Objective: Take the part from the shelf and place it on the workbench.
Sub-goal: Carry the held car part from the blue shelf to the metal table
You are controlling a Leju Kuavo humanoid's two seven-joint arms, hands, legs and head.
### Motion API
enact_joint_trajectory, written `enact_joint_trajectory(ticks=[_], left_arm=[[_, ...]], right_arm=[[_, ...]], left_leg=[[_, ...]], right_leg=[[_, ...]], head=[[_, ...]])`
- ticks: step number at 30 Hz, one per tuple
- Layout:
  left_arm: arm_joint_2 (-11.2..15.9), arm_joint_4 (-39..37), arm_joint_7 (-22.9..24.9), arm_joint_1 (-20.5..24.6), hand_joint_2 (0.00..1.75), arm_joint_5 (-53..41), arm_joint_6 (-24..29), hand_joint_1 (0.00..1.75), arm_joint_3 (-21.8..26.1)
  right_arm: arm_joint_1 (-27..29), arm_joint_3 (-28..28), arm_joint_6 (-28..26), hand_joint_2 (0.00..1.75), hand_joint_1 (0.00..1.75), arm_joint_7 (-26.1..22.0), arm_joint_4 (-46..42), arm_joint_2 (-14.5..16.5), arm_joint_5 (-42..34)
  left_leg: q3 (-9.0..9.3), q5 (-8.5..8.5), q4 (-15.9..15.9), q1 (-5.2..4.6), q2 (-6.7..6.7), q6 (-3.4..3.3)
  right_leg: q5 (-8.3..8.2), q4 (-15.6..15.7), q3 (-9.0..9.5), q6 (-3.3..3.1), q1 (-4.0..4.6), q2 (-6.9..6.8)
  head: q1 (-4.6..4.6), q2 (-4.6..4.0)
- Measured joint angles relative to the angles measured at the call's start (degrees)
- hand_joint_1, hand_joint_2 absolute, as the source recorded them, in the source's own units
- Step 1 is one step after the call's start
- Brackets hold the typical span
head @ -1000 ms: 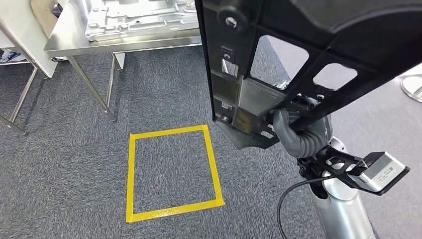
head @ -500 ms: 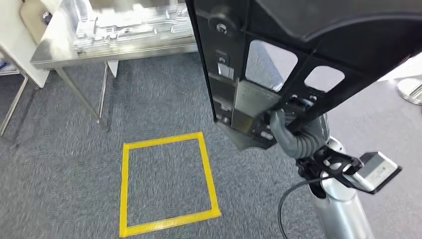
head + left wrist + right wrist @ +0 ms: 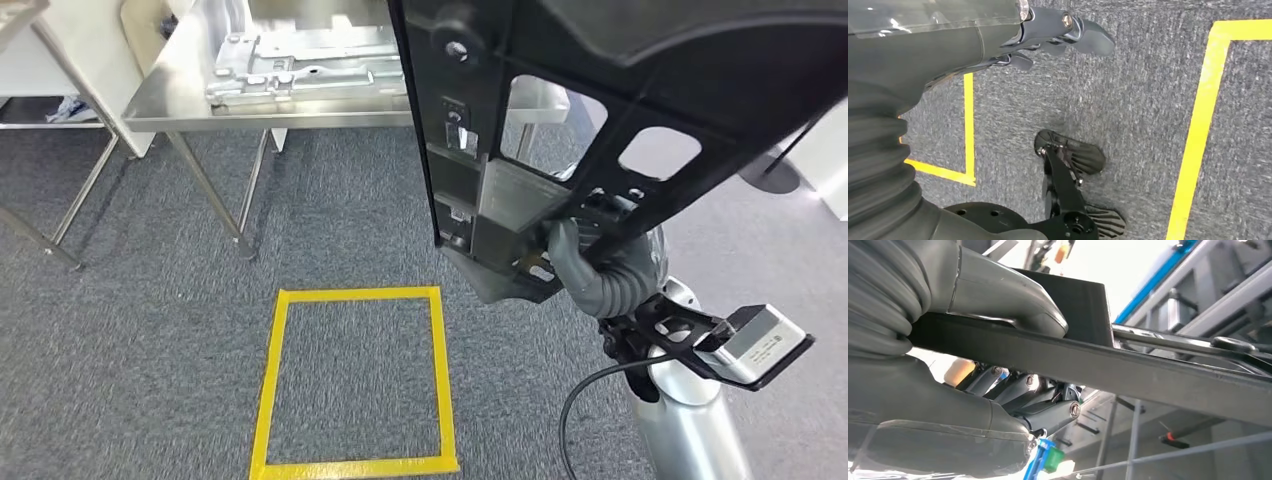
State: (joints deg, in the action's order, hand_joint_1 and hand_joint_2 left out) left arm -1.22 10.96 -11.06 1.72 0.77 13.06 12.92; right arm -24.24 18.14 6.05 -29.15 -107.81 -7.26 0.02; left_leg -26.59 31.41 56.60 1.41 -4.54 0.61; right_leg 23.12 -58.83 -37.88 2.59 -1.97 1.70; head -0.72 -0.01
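A large black plastic part [image 3: 620,90] with cut-out windows fills the upper right of the head view, standing upright in front of me. My right hand [image 3: 592,268] grips its lower edge from below. In the right wrist view the grey thumb [image 3: 1013,305] presses on one face of the part's flat rim [image 3: 1158,372] and the dark fingers [image 3: 1048,412] clamp the other face. The steel workbench [image 3: 200,112] stands ahead at the upper left. My left hand [image 3: 1058,30] hangs over the carpet and holds nothing, its fingers loosely extended.
Stamped metal panels [image 3: 300,62] lie on the workbench, whose legs [image 3: 215,195] reach the grey carpet. A yellow tape square [image 3: 357,295] marks the floor in front of me. Another metal frame [image 3: 60,215] stands at the far left, and a round stand base [image 3: 775,175] at the right.
The whole view has shifted as I move: the workbench and the tape square now sit further right and lower in the picture. The part stays in my right hand.
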Motion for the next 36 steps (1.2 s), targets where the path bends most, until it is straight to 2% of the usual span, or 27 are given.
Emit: enact_joint_trajectory(ticks=[2,4,5,6,8,9,10,11,12,13,14,15,16,18,20,21,23,24,25,26,28,29,30,32,34,36], left_arm=[[0.0,0.0,0.0,0.0,1.75,0.0,0.0,0.0,0.0],[0.0,0.0,0.0,0.0,1.75,0.0,0.0,0.0,0.0],[0.0,0.0,0.0,0.0,1.75,0.0,0.0,0.0,0.0],[0.0,0.0,0.0,0.2,1.75,0.0,0.0,0.0,0.0],[0.0,0.0,0.0,0.3,1.75,-0.1,0.0,0.0,0.0],[0.0,0.0,0.0,0.3,1.75,-0.1,0.0,0.0,0.0],[0.0,0.0,0.0,0.1,1.75,-0.2,0.0,0.0,0.0],[0.0,0.0,0.0,-0.1,1.75,-0.2,0.0,0.0,0.0],[0.0,0.0,0.1,-0.2,1.75,-0.2,-0.1,0.0,0.0],[0.1,0.0,0.1,-0.4,1.75,-0.2,-0.1,0.0,0.0],[0.2,0.0,0.1,-0.4,1.75,-0.3,-0.1,0.0,0.0],[0.3,0.0,0.1,-0.4,1.75,-0.3,-0.1,0.0,0.0],[0.3,0.0,0.1,-0.3,1.75,-0.3,-0.1,0.0,0.0],[0.3,0.0,0.1,-0.1,1.75,-0.4,0.0,0.0,0.0],[0.3,0.0,0.1,0.0,1.75,-0.4,0.0,0.0,0.0],[0.3,0.0,0.1,0.1,1.75,-0.4,0.0,0.0,0.1],[0.3,0.0,0.1,0.2,1.75,-0.4,0.0,0.0,0.2],[0.3,0.0,0.0,0.3,1.75,-0.4,0.0,0.0,0.2],[0.3,0.0,0.0,0.2,1.75,-0.3,0.0,0.0,0.3],[0.2,0.0,0.0,0.2,1.75,-0.3,0.0,0.0,0.3],[0.2,0.0,-0.1,0.1,1.75,-0.2,0.0,0.0,0.4],[0.1,0.0,-0.1,0.2,1.75,-0.1,0.0,0.0,0.4],[0.1,0.0,-0.2,0.2,1.75,-0.1,0.0,0.0,0.5],[0.1,0.0,-0.2,0.2,1.75,0.0,0.0,0.0,0.8],[0.1,0.0,-0.3,0.1,1.75,0.0,0.0,0.0,1.1],[0.0,0.0,-0.3,0.2,1.75,0.0,0.0,0.0,1.3]], right_arm=[[-0.1,0.0,0.0,1.75,1.75,0.0,0.1,0.0,0.0],[-0.3,0.0,0.0,1.75,1.75,0.0,0.1,0.0,0.0],[-0.3,0.0,0.0,1.75,1.75,0.0,0.1,0.1,0.0],[-0.4,0.0,0.0,1.75,1.75,0.0,0.1,0.1,0.1],[-0.3,0.0,0.0,1.75,1.75,0.0,0.1,0.1,0.4],[-0.3,0.0,0.0,1.75,1.75,0.0,0.1,0.1,0.8],[-0.3,0.0,-0.1,1.75,1.75,0.0,0.2,0.1,1.1],[-0.3,0.0,-0.2,1.75,1.75,0.0,0.2,0.1,1.4],[-0.3,0.0,-0.3,1.75,1.75,0.0,0.2,0.1,1.6],[-0.3,0.0,-0.4,1.75,1.75,0.0,0.2,0.1,1.7],[-0.2,0.0,-0.4,1.75,1.75,0.0,0.2,0.1,1.7],[-0.2,0.1,-0.5,1.75,1.75,0.0,0.2,0.1,1.7],[-0.2,0.1,-0.6,1.75,1.75,0.0,0.3,0.1,1.7],[-0.3,0.2,-0.7,1.75,1.75,0.2,0.3,0.1,1.7],[-0.7,0.2,-0.7,1.75,1.75,0.2,0.3,0.0,1.6],[-0.9,0.2,-0.7,1.75,1.75,0.2,0.4,0.0,1.5],[-1.0,0.3,-0.7,1.75,1.75,0.2,0.7,0.0,1.5],[-1.0,0.4,-0.7,1.75,1.75,0.2,0.8,0.0,1.5],[-1.0,0.4,-0.8,1.75,1.75,0.2,1.0,0.0,1.5],[-0.9,0.5,-0.8,1.75,1.75,0.1,1.2,0.0,1.5],[-0.9,0.6,-0.8,1.75,1.75,0.0,1.5,0.0,1.5],[-0.9,0.6,-0.8,1.75,1.75,-0.1,1.7,0.0,1.5],[-0.9,0.7,-0.9,1.75,1.75,-0.2,1.8,0.0,1.5],[-0.9,0.8,-0.9,1.75,1.75,-0.4,2.1,0.0,1.5],[-0.9,1.0,-0.9,1.75,1.75,-0.5,2.2,0.1,1.5],[-1.1,1.1,-0.9,1.75,1.75,-0.6,2.2,0.1,1.5]], left_leg=[[0.66,0.21,-0.2,0.09,-0.32,0.87],[0.27,-0.26,2.0,0.18,1.04,1.36],[-1.21,-0.31,4.8,0.2,2.05,1.52],[-3.65,0.2,8.6,0.19,3.11,1.65],[-9.25,3.11,15.6,0.1,3.91,1.75],[-11.33,4.72,17.2,0.01,3.98,1.65],[-12.45,5.24,17.0,-0.14,4.01,1.39],[-12.84,4.24,15.1,-0.36,4.04,0.95],[-12.63,1.54,11.8,-0.68,4.11,0.29],[-12.28,-2.36,8.1,-1.12,4.23,-0.51],[-11.9,-5.52,5.2,-1.5,4.29,-1.14],[-11.58,-7.79,3.3,-1.84,4.37,-1.55],[-11.38,-8.75,2.3,-2.04,4.37,-1.76],[-10.3,-8.47,1.5,-1.95,4.24,-1.98],[-8.96,-8.27,0.5,-1.68,4.08,-2.42],[-8.44,-8.1,0.2,-1.56,4.0,-2.56],[-7.79,-7.5,0.1,-1.49,3.73,-2.69],[-7.47,-7.14,0.1,-1.43,3.54,-2.61],[-7.08,-6.78,0.2,-1.37,3.35,-2.49],[-6.58,-6.37,0.2,-1.27,3.17,-2.34],[-5.48,-5.48,0.4,-1.13,2.88,-1.9],[-5.15,-5.08,0.5,-1.12,2.75,-1.61],[-5.01,-4.74,0.6,-1.13,2.67,-1.24],[-4.93,-4.56,1.0,-1.2,2.59,-0.42],[-4.97,-4.04,2.1,-1.13,2.95,0.16],[-6.8,-1.7,6.1,-0.97,3.55,0.55]], right_leg=[[0.53,0.3,0.54,-1.12,0.3,-0.36],[1.15,0.8,2.04,-2.11,0.33,-1.01],[1.54,1.0,2.91,-2.48,0.39,-1.36],[2.08,1.2,3.7,-2.81,0.55,-1.77],[3.27,1.3,5.01,-3.26,0.97,-2.38],[3.95,1.3,5.78,-3.43,1.2,-2.57],[4.61,1.3,6.64,-3.53,1.42,-2.64],[5.35,1.3,7.61,-3.63,1.65,-2.71],[6.09,1.4,8.58,-3.71,1.87,-2.78],[6.78,1.3,9.42,-3.73,2.11,-2.84],[7.34,1.4,10.04,-3.66,2.27,-2.83],[7.81,1.6,10.43,-3.5,2.37,-2.8],[7.98,1.5,10.69,-3.21,2.42,-2.76],[7.94,1.1,10.93,-2.55,2.37,-2.66],[8.23,-2.4,9.54,-2.0,2.21,-2.4],[9.16,-5.6,7.7,-1.75,2.06,-2.22],[12.12,-12.4,2.87,-1.16,1.69,-2.0],[13.1,-14.3,0.91,-0.92,1.46,-1.97],[12.87,-14.4,-0.18,-0.72,1.25,-1.97],[11.13,-12.5,-0.26,-0.55,1.05,-1.97],[5.29,-5.0,1.66,-0.4,0.77,-1.9],[3.72,-1.8,2.58,-0.56,0.8,-1.85],[2.83,0.1,3.14,-0.88,0.91,-1.79],[3.02,0.9,3.4,-1.83,1.16,-1.75],[2.48,1.1,4.04,-2.57,1.01,-1.84],[2.58,1.3,4.67,-3.1,0.91,-2.0]], head=[[0.04,0.0],[0.2,0.0],[0.39,-0.01],[0.57,0.0],[0.81,0.0],[0.82,0.01],[0.83,0.01],[0.84,0.01],[0.85,0.01],[0.84,0.01],[0.81,0.01],[0.79,0.01],[0.75,0.0],[0.76,0.01],[0.74,0.0],[0.73,0.0],[0.73,0.01],[0.72,0.01],[0.72,0.0],[0.71,0.0],[0.7,0.0],[0.72,0.0],[0.76,0.01],[0.86,0.01],[0.94,0.0],[1.21,0.0]])
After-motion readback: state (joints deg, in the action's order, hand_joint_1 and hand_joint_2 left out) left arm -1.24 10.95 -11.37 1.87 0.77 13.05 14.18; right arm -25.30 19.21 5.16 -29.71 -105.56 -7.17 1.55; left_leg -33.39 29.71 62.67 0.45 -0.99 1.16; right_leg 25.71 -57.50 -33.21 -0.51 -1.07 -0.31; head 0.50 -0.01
